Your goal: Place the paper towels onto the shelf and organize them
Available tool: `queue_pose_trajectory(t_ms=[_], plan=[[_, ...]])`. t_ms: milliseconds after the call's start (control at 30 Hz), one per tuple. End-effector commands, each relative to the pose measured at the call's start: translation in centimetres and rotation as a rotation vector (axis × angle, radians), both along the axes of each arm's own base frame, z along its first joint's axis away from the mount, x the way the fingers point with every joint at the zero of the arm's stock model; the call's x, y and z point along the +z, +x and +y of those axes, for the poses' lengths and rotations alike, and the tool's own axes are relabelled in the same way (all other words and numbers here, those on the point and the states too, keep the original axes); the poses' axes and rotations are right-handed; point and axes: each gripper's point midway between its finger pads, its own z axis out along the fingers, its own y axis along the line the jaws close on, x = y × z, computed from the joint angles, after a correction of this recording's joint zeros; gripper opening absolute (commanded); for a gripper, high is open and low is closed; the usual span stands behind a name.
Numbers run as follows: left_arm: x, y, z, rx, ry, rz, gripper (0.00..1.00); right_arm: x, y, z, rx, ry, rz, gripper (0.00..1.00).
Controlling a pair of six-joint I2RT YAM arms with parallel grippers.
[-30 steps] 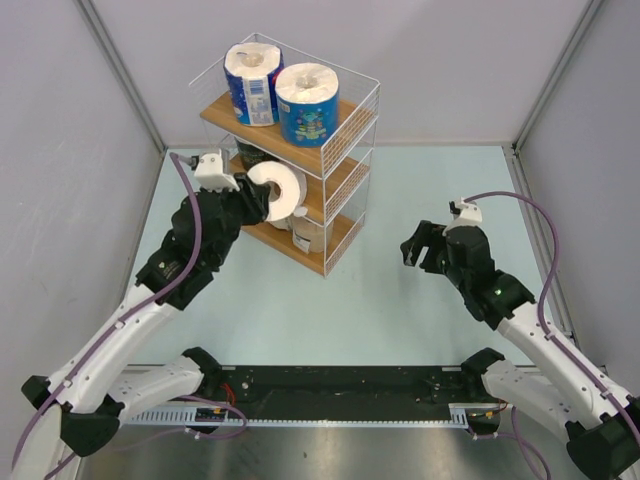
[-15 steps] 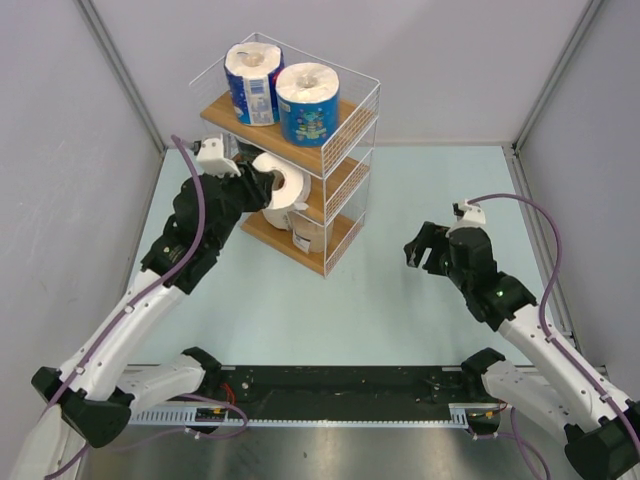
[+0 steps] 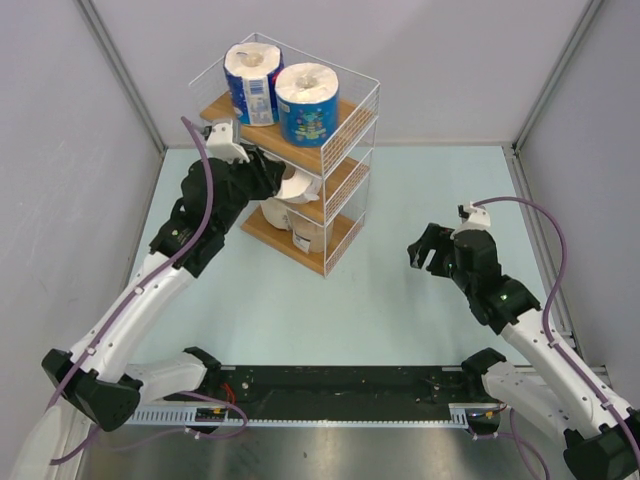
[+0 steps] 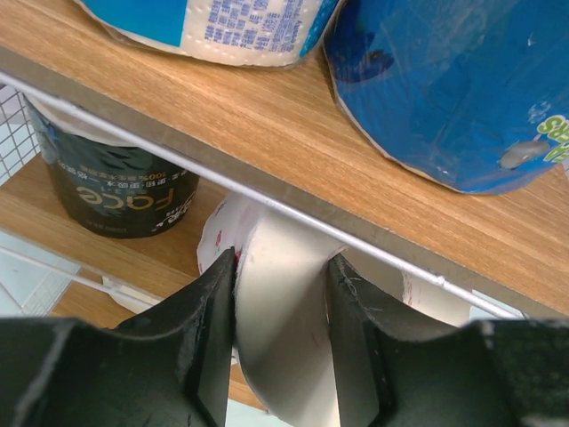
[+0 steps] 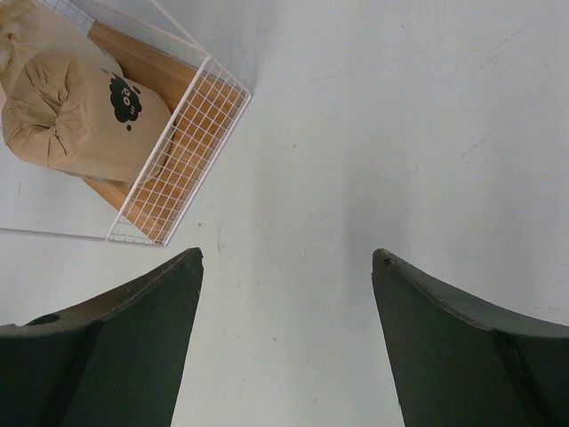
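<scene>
Progress first: within the last second we have carried the white, hollow-cored paper roll (image 4: 283,338) from outside the three-tier rack of wooden boards in white wire (image 3: 330,150) into its middle tier, beside the dark-wrapped roll (image 4: 116,191); our left fingers (image 4: 206,342) still clench it. Right fingers (image 5: 133,356) hang spread, holding nothing, above the pale-green surface (image 3: 380,310), with grey walls (image 3: 60,150) around

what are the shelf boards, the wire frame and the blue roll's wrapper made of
Shelf boards: wood or a wood-look laminate with a matte finish, going by the brown grain lines.
Wire frame: thin metal wire, probably coated white, forming a fine grid with a slight sheen.
Blue roll's wrapper: thin glossy plastic film. It wrinkles and catches highlights.
</scene>
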Motion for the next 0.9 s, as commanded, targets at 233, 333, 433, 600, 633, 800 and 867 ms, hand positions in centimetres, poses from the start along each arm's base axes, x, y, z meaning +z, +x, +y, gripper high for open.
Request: queue_pose_trajectory(t_ms=[233,333,433,600,633,800,867], plan=[[5.5,0.8,-0.5,-0.02,-0.142,-0.145,0.41,0.0,-0.2,0.1,0.009,0.014,-0.001,0.81],[5.1,1.2,-0.8,-0.026,-0.147,-0.135,0.43,-0.1,-0.2,0.0,0.007,0.01,0.003,0.81],[4.7,1.5,-1.3,-0.044,-0.154,-0.122,0.46,-0.2,-0.2,-0.1,0.004,0.01,0.006,0.82],[4.5,1.6,-1.5,-0.061,-0.166,-0.105,0.5,-0.2,-0.3,-0.1,0.006,0.012,0.005,0.82],[4.6,1.5,-1.4,-0.061,-0.172,-0.107,0.5,-0.2,-0.3,-0.1,0.008,0.01,0.007,0.82],[5.5,1.0,-1.1,-0.08,-0.198,-0.111,0.5,-0.3,-0.2,0.0,0.009,0.015,0.007,0.81],[5.7,1.0,-1.0,-0.086,-0.204,-0.11,0.49,-0.4,-0.1,0.1,0.013,0.017,0.011,0.81]])
